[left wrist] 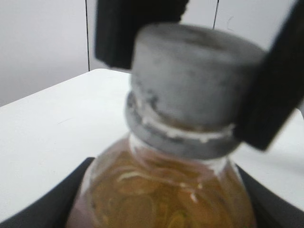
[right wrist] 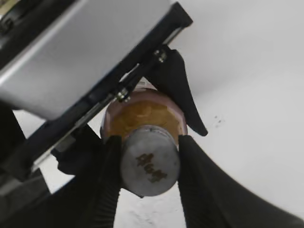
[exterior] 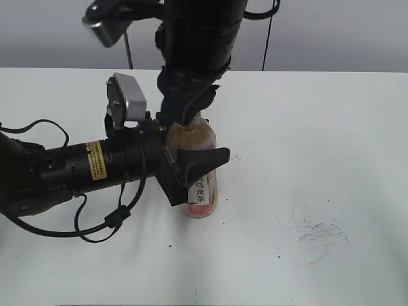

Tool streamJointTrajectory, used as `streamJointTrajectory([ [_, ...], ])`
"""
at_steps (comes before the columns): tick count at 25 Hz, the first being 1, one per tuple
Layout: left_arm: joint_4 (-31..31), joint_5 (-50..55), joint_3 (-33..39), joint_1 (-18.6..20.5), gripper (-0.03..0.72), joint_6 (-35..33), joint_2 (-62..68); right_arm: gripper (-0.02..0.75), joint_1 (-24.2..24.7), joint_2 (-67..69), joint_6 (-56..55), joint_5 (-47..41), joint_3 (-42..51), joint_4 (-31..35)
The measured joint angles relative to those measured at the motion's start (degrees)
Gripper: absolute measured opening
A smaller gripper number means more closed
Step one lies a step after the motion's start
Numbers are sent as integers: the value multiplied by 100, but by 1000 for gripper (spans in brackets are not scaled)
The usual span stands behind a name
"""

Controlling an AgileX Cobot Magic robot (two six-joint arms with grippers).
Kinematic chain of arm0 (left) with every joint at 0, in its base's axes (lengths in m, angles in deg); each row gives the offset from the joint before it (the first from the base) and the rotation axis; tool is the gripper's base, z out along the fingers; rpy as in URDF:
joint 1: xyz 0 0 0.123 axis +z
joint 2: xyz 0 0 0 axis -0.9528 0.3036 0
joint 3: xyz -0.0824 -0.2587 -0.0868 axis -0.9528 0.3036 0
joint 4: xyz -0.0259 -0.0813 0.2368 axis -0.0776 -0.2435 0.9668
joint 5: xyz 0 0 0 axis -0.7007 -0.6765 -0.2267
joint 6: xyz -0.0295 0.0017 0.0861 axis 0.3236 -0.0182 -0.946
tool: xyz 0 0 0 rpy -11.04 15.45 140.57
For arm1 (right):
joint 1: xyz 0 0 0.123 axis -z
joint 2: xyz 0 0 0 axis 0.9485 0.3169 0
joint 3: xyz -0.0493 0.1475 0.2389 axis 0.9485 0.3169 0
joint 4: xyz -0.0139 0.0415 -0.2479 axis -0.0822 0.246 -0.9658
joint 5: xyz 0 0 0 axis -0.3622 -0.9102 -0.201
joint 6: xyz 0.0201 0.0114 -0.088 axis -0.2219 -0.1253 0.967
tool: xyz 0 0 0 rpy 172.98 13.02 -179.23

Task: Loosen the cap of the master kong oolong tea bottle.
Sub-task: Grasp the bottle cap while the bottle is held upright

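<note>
The master kong oolong tea bottle [exterior: 203,191] stands upright on the white table, amber tea showing in its shoulder [left wrist: 166,190]. My left gripper [exterior: 194,164] reaches in from the left and is shut on the bottle's upper body, with its black fingers [left wrist: 71,202] against both sides. The grey-white cap [right wrist: 151,164] has faint print on top. My right gripper [right wrist: 148,142] comes down from above and is shut on the cap, its fingers [right wrist: 204,185] pressed on opposite sides. In the left wrist view the cap [left wrist: 190,90] sits between those black fingers [left wrist: 270,95].
The white table [exterior: 319,127] stretches to the right and front, with a grey scuff mark [exterior: 319,231] at the front right. The left arm and its cable [exterior: 95,223] lie along the table's left side. A grey wall stands behind.
</note>
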Motion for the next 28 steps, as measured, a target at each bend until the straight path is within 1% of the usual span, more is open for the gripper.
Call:
streamJointTrajectory([
  [4,13,0,0,0,445,-11,0,273,0,0,2059,-5,0,27],
  [20,71,-5,0,0,445,-55,0,273,17,-18,9735,-49,0,171],
  [25,61,-5,0,0,445,-45,0,273,17,-18,11553,-34,0,171],
  [28,61,-5,0,0,445,-39,0,273,17,-18,12352,-21,0,171],
])
